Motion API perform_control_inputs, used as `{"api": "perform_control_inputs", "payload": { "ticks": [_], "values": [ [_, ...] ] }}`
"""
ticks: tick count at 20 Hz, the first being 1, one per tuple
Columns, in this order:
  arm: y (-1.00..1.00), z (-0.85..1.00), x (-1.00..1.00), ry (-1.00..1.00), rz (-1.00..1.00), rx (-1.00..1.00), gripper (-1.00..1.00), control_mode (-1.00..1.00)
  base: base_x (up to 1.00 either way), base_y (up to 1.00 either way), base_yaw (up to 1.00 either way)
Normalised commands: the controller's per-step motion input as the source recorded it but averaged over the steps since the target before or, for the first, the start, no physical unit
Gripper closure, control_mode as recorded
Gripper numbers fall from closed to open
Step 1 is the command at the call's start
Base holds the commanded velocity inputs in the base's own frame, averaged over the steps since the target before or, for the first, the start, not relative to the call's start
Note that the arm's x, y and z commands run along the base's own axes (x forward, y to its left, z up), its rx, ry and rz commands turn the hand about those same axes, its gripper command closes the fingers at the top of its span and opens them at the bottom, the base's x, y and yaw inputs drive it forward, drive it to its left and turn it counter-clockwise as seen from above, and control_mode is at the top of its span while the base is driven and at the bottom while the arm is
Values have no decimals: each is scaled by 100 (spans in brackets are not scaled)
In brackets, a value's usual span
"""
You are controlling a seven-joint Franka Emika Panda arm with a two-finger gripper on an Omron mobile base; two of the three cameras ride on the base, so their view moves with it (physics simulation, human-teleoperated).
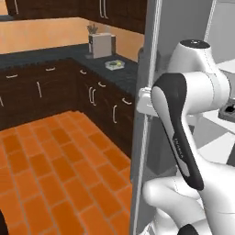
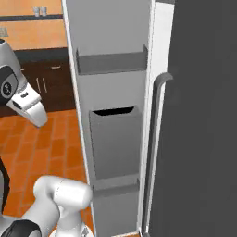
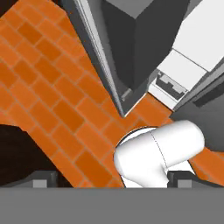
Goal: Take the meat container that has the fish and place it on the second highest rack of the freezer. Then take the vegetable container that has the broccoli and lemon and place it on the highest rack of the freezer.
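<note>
The freezer stands open right in front of me. Its door edge point(image 1: 146, 114) rises through the left base view, and the door's inner side point(image 2: 113, 139) with grey bins fills the middle of the right base view. Part of the white interior point(image 3: 197, 39) shows in the hand view. My gripper point(image 3: 113, 180) points down at the orange floor beside the door, open, with nothing between its fingertips point(image 3: 43, 179). On the far counter sits a small clear container point(image 1: 114, 64) with green and yellow bits, too small to tell more. The fish is out of view.
A second dark grey door point(image 2: 199, 115) with a curved bar handle point(image 2: 157, 115) stands to the right. Dark cabinets point(image 1: 98, 98) and a counter with a pale box-shaped appliance point(image 1: 102, 44) line the back left. The orange tiled floor point(image 1: 50, 174) lies open to the left.
</note>
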Motion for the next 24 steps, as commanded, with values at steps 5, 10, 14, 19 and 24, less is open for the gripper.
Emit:
{"api": "perform_control_inputs", "payload": {
  "ticks": [5,10,14,19,24],
  "values": [
    [0,0,0,0,0,0,-100,100,6,70,80],
    [0,0,0,0,0,0,-100,100,85,73,35],
    [0,0,0,0,0,0,-100,100,100,13,-7],
    [0,0,0,0,0,0,-100,100,100,0,-17],
    [0,0,0,0,0,0,-100,100,100,0,-22]
  ]
}}
